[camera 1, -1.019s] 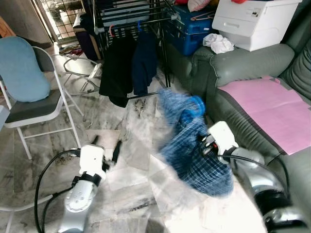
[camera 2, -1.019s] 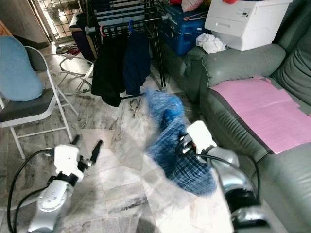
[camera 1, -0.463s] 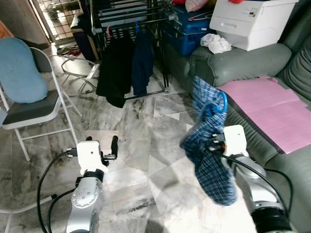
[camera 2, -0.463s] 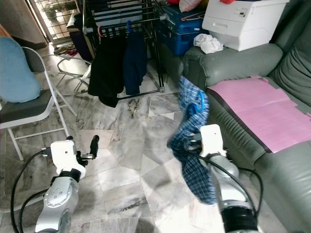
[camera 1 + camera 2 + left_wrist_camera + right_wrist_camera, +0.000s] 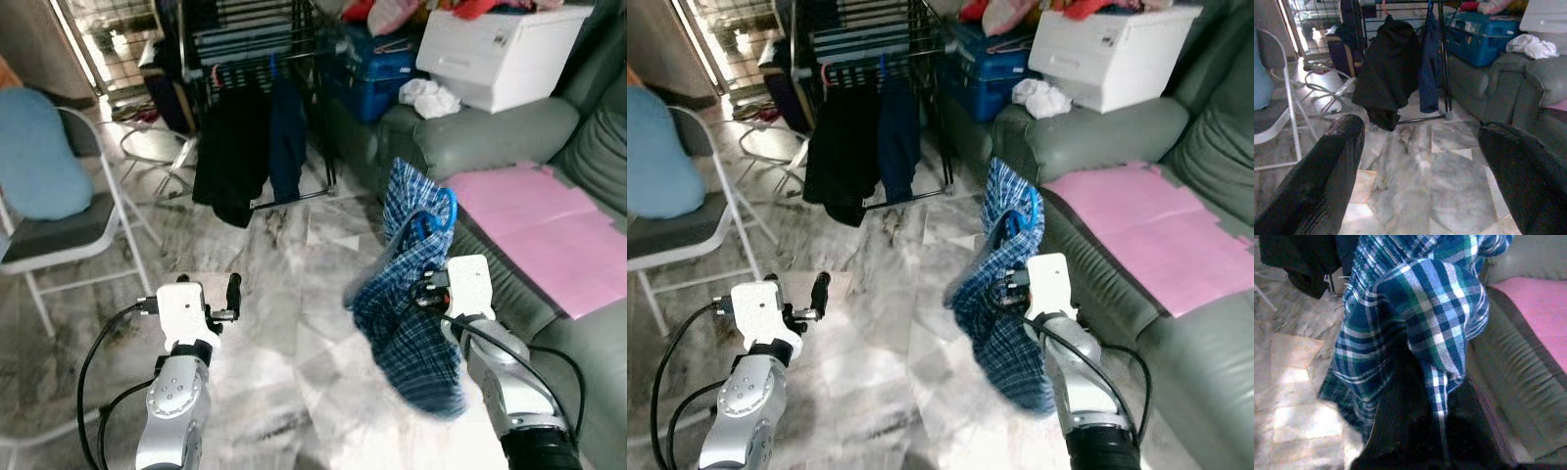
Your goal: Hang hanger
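I've got the right hand (image 5: 423,292) clamped on the cloth of a blue-and-white plaid shirt (image 5: 404,294) w/ the blue plastic hanger above the grip, held up in front of the grey-green leather sofa (image 5: 509,137). Shirt hangs down past the hand, just off the sofa's front edge, above the grey marble floor (image 5: 294,294). Hanger hook sticks up at the top of the bundle. In the right wrist view the plaid cloth (image 5: 1420,333) sits between the black fingers.

Left hand (image 5: 231,294) sits low over the floor, well left of the sofa, fingers (image 5: 1327,171) spread wide, nothing between them.

Black metal drying rack (image 5: 255,39) stands beyond the sofa's near arm, w/ a black garment (image 5: 230,157) and a dark navy garment (image 5: 287,132) hanging on it. Pink sheet (image 5: 549,225) lies on the sofa seat. White box-shaped appliance (image 5: 500,49) rests on the sofa's far end, blue plastic crate (image 5: 377,64) beside it. White folding chair w/ light blue cushion (image 5: 44,166) stands far left of the sofa.
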You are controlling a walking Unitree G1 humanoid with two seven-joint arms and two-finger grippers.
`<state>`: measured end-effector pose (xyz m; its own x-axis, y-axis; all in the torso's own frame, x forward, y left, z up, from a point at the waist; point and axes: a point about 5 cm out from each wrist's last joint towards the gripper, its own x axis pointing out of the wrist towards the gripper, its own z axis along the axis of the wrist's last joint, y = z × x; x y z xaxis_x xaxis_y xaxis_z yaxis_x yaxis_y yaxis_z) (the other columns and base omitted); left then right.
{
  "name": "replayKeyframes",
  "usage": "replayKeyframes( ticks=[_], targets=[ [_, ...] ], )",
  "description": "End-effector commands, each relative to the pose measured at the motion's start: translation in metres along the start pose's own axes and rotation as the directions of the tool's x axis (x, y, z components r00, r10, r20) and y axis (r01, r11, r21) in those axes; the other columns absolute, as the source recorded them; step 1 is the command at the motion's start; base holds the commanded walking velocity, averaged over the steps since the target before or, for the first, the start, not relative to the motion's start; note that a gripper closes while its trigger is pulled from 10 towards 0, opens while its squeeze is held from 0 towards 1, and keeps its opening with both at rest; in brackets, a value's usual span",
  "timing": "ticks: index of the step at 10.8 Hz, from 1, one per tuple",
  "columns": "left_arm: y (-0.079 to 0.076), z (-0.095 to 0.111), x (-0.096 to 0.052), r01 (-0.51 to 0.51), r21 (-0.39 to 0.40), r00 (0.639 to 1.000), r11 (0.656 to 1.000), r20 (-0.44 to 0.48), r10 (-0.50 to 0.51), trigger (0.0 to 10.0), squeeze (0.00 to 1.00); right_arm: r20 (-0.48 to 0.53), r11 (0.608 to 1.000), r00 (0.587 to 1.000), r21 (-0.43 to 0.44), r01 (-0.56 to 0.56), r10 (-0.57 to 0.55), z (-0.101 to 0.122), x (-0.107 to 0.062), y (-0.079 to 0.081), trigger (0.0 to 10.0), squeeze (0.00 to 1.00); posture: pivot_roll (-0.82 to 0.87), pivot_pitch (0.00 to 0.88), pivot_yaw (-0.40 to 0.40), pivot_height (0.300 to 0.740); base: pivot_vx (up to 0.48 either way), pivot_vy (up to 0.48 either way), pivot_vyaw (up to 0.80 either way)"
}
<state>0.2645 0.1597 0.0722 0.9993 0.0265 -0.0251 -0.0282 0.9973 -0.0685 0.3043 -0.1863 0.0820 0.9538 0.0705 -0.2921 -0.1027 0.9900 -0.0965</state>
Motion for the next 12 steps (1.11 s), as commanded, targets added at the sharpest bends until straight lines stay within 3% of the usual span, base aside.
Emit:
replayKeyframes(
  ticks=[1, 7, 12],
  targets=[
    [0.0021, 0.0045, 0.0023, 0.002, 0.000, 1.000, 1.000, 0.009, -0.002, 10.0, 0.00, 0.039, 1.000, 0.999, 0.002, 0.000, 0.000, 0.0106, 0.0011, 0.0020, 10.0, 0.00, -0.12, 0.000, 0.094, 0.740, 0.375, 0.000, 0.00],
    [-0.0010, 0.0029, 0.0022, 0.015, 0.000, 1.000, 1.000, -0.003, -0.015, 10.0, 0.00, 0.023, 1.000, 1.000, 0.027, -0.002, 0.002, 0.0113, 0.0022, 0.0036, 10.0, 0.00, -0.12, 0.000, 0.094, 0.740, 0.401, 0.000, 0.00],
    [-0.0026, 0.0037, 0.0045, 0.008, -0.002, 1.000, 1.000, -0.004, -0.008, 10.0, 0.00, 0.028, 1.000, 0.999, 0.018, -0.023, 0.022, 0.0137, 0.0031, 0.0052, 10.0, 0.00, -0.12, 0.000, 0.093, 0.740, 0.420, 0.000, 0.64]
  ],
)
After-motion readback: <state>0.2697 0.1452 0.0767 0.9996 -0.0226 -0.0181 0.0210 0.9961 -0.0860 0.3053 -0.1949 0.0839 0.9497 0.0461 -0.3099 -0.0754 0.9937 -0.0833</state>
